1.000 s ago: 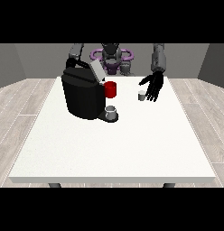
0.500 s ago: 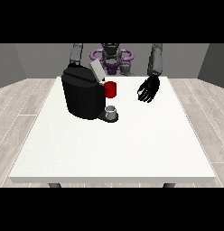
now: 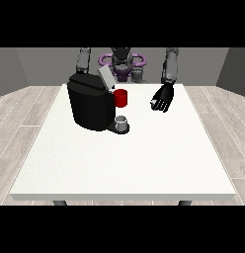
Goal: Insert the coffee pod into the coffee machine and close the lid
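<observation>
Front view: large white table (image 3: pixel 119 163), grey wood-plank floor (image 3: pixel 18 106). Hand at 2 o'clock (image 3: pixel 162 98), still low at the table, white pod partly visible; fingers curled, grip indiscernible.

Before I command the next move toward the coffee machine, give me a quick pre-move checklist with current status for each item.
1. Grey lid of the black coffee machine raised: ok.
2. Small white coffee pod held in the robot hand at the view's right: cannot tell; fingers curl, pod partly visible.
3. That hand off the white table: not ok, it is still low at the table.
4. Hand over the machine's opening: not ok, it is off to the side.
5. Grey cup under the red spout part: ok.
</observation>
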Controlling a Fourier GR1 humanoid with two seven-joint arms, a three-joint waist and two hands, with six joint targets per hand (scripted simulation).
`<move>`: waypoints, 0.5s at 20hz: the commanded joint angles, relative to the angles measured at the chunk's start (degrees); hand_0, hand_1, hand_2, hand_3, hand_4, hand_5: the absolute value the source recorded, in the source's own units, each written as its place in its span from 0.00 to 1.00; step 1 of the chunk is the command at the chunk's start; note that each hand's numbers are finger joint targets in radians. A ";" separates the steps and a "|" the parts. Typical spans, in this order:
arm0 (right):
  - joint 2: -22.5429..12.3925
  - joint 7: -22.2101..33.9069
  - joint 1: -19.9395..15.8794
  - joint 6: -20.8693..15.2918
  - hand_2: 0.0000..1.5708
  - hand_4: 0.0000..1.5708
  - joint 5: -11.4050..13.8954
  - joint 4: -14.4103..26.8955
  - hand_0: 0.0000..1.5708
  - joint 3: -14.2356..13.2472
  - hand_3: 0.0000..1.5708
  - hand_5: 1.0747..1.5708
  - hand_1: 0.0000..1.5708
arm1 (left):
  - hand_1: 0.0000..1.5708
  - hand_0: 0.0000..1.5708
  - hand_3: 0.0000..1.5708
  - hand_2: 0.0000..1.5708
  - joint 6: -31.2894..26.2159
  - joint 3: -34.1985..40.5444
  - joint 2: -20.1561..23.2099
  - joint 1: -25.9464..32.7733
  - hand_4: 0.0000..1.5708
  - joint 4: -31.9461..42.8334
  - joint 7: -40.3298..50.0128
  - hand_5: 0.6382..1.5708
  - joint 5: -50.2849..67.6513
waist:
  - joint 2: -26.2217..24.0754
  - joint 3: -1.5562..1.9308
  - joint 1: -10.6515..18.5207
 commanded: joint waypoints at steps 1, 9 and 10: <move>-0.01 0.40 -0.41 0.43 0.00 0.00 -1.09 1.65 0.00 -1.13 0.00 1.00 0.00 | 0.46 0.46 0.54 0.61 -1.49 -0.54 0.80 -0.11 0.25 3.68 -1.77 1.00 -2.98 | -1.56 -0.04 0.57; 0.63 0.61 1.36 -1.53 0.00 0.00 -1.47 4.28 0.00 -0.03 0.00 1.00 0.00 | 0.76 0.76 0.77 0.82 0.31 1.89 -3.01 -2.01 0.32 7.29 -4.63 1.00 -4.94 | -4.25 -0.04 0.82; -0.15 -1.51 1.62 0.61 0.00 0.00 -1.23 4.96 0.00 -1.06 0.00 1.00 0.00 | 0.81 0.81 0.79 0.83 0.12 2.34 -4.08 -2.63 0.32 5.97 -5.14 1.00 -3.54 | -4.19 -0.04 0.53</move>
